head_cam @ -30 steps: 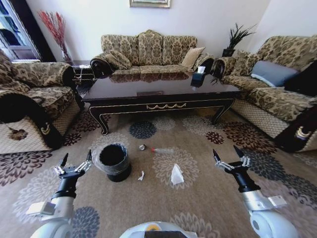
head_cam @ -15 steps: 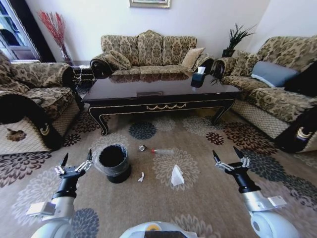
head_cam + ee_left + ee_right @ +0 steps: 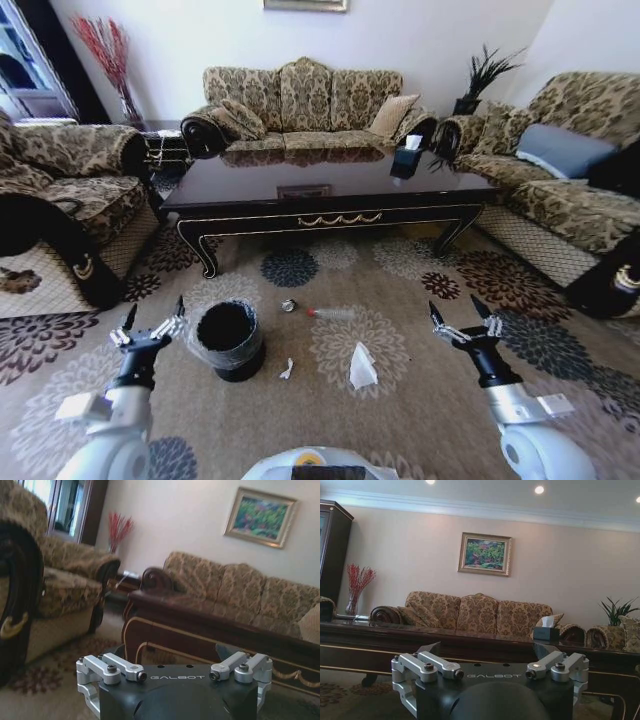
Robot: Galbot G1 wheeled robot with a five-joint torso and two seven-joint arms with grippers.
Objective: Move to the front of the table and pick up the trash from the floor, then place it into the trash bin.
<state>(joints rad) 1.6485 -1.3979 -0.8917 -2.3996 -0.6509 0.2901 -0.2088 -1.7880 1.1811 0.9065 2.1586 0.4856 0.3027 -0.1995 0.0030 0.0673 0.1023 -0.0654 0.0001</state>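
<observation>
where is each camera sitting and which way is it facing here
Head view: from the robot's head, forward and down at the floor, trash bin and table; left gripper and right gripper show, open.
Left wrist view: low, over its own gripper, toward the table's end and an armchair.
Right wrist view: low, level, across the table to the sofa.
Shared: table, sofa.

Three damask sofas (image 3: 302,98) ring the room; a framed painting (image 3: 485,554) hangs on the pale wall (image 3: 410,555), ceiling spotlights (image 3: 538,489) lit.

head overhead, wrists low, facing table (image 3: 330,190)
</observation>
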